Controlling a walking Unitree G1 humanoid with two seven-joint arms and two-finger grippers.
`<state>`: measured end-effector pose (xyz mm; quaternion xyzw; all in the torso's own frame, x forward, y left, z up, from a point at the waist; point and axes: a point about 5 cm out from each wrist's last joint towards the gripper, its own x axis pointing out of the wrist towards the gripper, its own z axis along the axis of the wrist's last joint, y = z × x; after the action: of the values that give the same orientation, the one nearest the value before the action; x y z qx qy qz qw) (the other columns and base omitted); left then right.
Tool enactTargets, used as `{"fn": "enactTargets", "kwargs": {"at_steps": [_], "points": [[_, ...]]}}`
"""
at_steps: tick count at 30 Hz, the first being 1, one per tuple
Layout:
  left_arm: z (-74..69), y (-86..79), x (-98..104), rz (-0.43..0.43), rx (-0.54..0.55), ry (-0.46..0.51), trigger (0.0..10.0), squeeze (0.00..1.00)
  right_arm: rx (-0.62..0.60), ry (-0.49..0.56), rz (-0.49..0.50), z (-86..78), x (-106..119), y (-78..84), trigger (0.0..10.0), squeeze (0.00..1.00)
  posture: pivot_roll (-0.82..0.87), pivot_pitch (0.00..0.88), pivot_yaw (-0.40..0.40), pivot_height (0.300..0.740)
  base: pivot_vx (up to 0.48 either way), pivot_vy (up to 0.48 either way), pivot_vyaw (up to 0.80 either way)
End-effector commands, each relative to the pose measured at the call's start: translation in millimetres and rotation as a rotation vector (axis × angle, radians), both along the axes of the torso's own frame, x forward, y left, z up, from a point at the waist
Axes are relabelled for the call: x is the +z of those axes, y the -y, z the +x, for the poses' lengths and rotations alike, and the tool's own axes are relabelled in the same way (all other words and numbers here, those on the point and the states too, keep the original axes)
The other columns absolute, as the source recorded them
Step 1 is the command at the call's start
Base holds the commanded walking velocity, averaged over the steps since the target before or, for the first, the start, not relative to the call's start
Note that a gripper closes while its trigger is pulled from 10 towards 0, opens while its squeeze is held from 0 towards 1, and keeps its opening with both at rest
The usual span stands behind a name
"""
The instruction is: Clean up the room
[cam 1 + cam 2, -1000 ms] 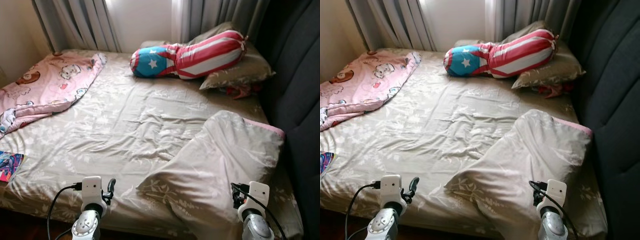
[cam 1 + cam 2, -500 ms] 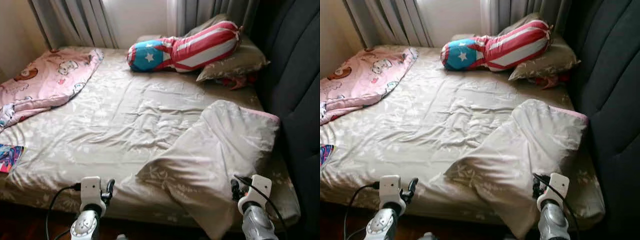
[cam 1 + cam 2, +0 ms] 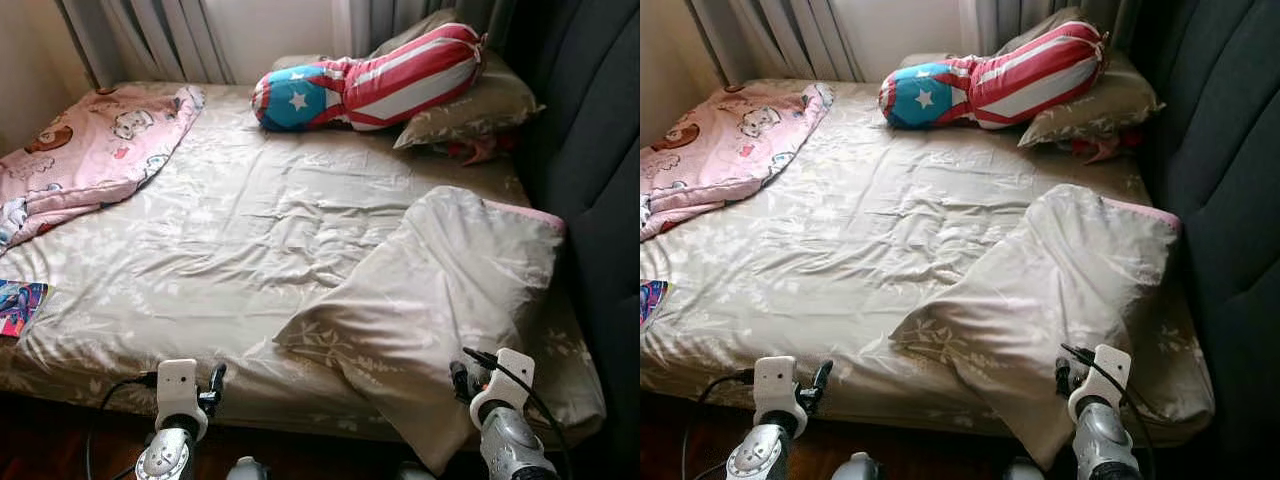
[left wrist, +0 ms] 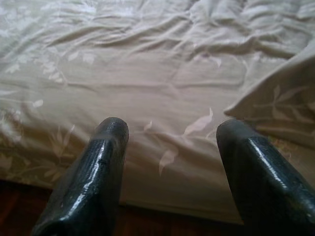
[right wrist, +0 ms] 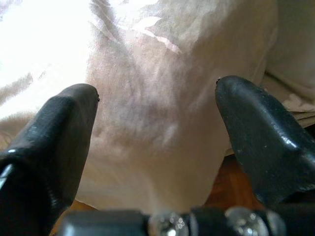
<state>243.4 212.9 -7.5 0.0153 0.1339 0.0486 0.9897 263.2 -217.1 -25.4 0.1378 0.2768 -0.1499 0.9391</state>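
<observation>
Both grippers, left (image 4: 167,147) and right (image 5: 157,123), jaws released. Quilt (image 3: 440,290) on bed (image 3: 200,250): soft, limp, light; pinch the overhanging corner.

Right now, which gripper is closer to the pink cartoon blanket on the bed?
The left. The left gripper is at the bed's near edge, on the side where the pink blanket lies. The right gripper is on the opposite side, by the folded beige blanket.

Both arms are silver metal tubes topped with little white boxy camera housings, black cables looping off each. The left gripper (image 4: 170,142) and right gripper (image 5: 157,98) have chunky, glossy black fingers, with shiny screws at the right's base.
</observation>
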Motion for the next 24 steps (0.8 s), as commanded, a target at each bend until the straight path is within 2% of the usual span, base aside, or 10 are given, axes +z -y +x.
{"fn": "enactTargets", "kwargs": {"at_steps": [1,7,11,19,24], "points": [[-2.1,-2.8,0.8,0.013,-0.012,-0.005,10.0,0.00,-0.010,-0.007,0.013,2.5,1.1,-1.0,10.0,0.00,0.02,0.119,0.050,0.660,0.000,0.000,0.00],[-4.2,-8.0,10.3,0.037,-0.029,0.035,10.0,0.00,-0.030,-0.010,-0.010,6.9,4.7,0.5,10.0,0.00,0.06,0.161,0.066,0.660,0.000,0.000,0.00],[-2.7,-9.0,25.2,0.047,-0.047,0.089,10.0,0.00,-0.030,-0.009,-0.013,10.2,7.0,-0.1,10.0,0.00,0.10,0.204,0.090,0.660,0.000,0.000,0.00],[-0.4,-5.6,48.9,0.068,-0.097,0.148,10.0,0.00,-0.049,-0.008,-0.015,13.6,9.9,0.9,10.0,0.00,0.13,0.230,0.125,0.660,0.000,0.000,0.00],[-7.5,-7.9,64.1,0.079,-0.110,0.168,10.0,0.00,-0.050,-0.014,-0.014,13.1,9.0,-0.6,10.0,0.00,0.16,0.267,0.153,0.660,0.000,0.000,0.00]]}}
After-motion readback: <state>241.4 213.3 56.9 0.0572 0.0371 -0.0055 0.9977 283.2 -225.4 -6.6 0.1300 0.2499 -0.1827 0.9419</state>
